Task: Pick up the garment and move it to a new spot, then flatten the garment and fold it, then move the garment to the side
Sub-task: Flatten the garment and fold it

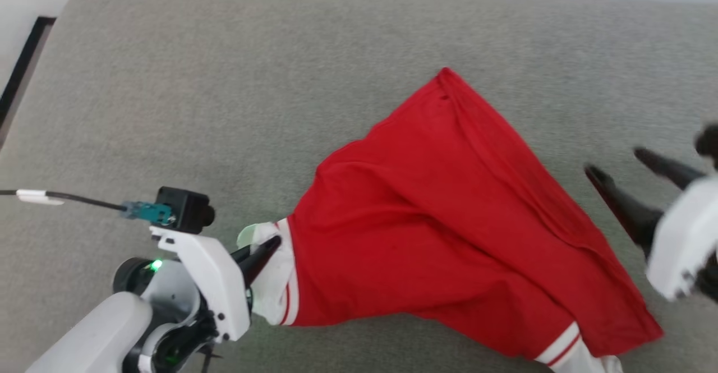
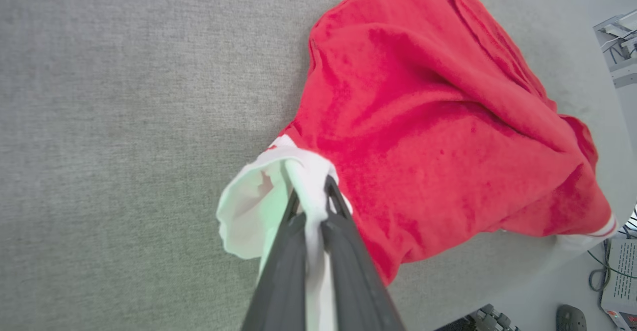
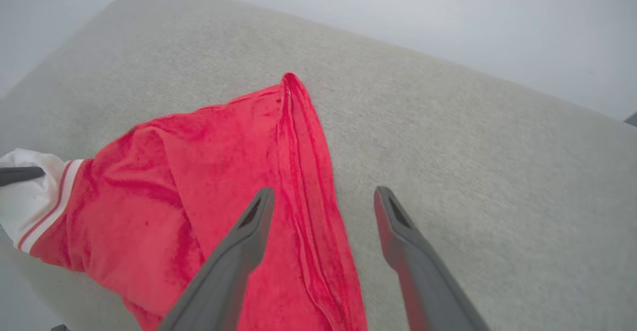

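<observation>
The garment (image 1: 437, 221) is bright red cloth with white striped cuffs, spread across the grey cushion (image 1: 224, 81) from the centre to the lower right. My left gripper (image 1: 269, 247) is shut on the garment's white cuff (image 2: 303, 171) at its left end, with the cloth pinched between the dark fingers (image 2: 343, 236). My right gripper (image 1: 617, 162) hovers at the right edge of the head view, jaws open and holding nothing. In the right wrist view its fingers (image 3: 249, 236) stand apart above the garment's (image 3: 224, 171) right hem, clear of the cloth.
The grey cushion's bare surface stretches wide to the left and back of the garment. A dark frame strip (image 1: 22, 64) runs along the far left. Cables and equipment (image 2: 617, 281) lie on the floor beyond the cushion's edge.
</observation>
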